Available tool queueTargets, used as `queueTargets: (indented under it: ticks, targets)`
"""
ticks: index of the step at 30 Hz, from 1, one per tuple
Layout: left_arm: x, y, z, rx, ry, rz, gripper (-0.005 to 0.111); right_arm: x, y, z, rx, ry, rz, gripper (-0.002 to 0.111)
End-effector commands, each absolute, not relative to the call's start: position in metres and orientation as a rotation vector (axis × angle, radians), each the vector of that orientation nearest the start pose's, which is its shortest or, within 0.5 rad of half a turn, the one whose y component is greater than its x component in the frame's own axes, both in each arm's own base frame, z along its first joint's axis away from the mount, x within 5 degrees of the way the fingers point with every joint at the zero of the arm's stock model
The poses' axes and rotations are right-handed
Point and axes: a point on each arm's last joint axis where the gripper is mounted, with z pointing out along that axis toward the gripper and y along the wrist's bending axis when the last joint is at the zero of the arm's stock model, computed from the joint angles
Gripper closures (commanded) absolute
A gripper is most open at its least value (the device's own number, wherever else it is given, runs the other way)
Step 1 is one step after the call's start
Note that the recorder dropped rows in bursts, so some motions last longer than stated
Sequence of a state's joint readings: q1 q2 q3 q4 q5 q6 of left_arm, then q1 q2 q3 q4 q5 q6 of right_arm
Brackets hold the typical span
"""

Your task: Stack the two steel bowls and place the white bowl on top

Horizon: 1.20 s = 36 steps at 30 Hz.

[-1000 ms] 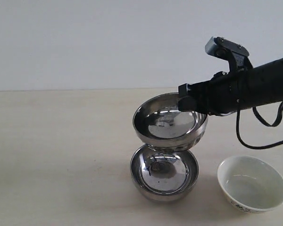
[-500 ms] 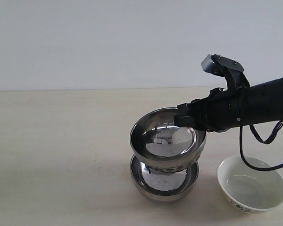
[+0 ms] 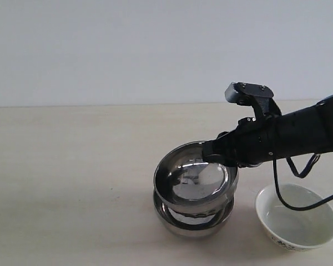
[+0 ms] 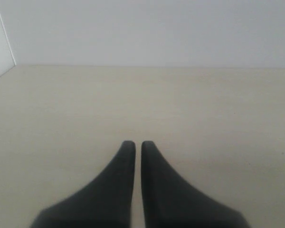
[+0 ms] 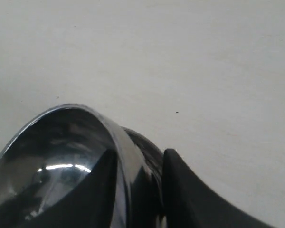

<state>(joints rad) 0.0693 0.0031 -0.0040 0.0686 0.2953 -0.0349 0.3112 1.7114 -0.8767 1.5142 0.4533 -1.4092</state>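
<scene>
The upper steel bowl [image 3: 195, 178], round, thin-rimmed and mirror-bright, is held tilted over the lower steel bowl [image 3: 193, 220]. Their rims are apart and out of line, directly beneath the tips of the right pincer [image 3: 213, 156]. That pincer pinches the upper bowl's rim on its arm side, with one black finger [image 5: 97, 185] inside the polished hollow and the other against the outer wall. Behind the pincer, under its dark arm, the glossy white bowl [image 3: 296, 216] stands apart from the stack with a narrow strip of counter [image 3: 72, 177] between them; a dark pattern shows near its base. Ahead of the pincer's tips the matte, pale counter runs broad and flat to its far edge at a plain white wall [image 3: 155, 50]. The left pincer [image 4: 134, 145], smooth, black and tapered, is pressed together above the same pale surface.
</scene>
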Motion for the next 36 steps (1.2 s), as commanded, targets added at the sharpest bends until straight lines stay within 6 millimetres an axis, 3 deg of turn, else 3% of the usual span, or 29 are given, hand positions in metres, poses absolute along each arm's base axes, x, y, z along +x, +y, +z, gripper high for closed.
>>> queueTargets:
  ticks: [1,13,21,30,34,35,36]
  targets:
    - [0.054,0.006,0.186,-0.053,1.779,0.089,0.102,0.307,0.144,0.189,-0.493,2.296,0.734,0.108]
    - [0.054,0.006,0.186,-0.053,1.779,0.089,0.102,0.306,0.15,0.186,-0.509,2.299,0.638,0.108]
    - [0.054,0.006,0.186,-0.053,1.779,0.089,0.102,0.309,0.153,0.165,-0.516,2.361,0.664,0.108]
    - [0.054,0.006,0.186,-0.053,1.779,0.089,0.102,0.31,0.156,0.167,-0.589,2.327,0.678,0.108]
    - [0.054,0.006,0.186,-0.053,1.779,0.089,0.102,0.311,0.158,0.171,-0.597,2.311,0.696,0.086]
    - [0.054,0.006,0.186,-0.053,1.779,0.089,0.102,0.312,0.158,0.172,-0.596,2.309,0.693,0.069]
    - [0.054,0.006,0.186,-0.053,1.779,0.089,0.102,0.312,0.158,0.171,-0.593,2.31,0.687,0.061]
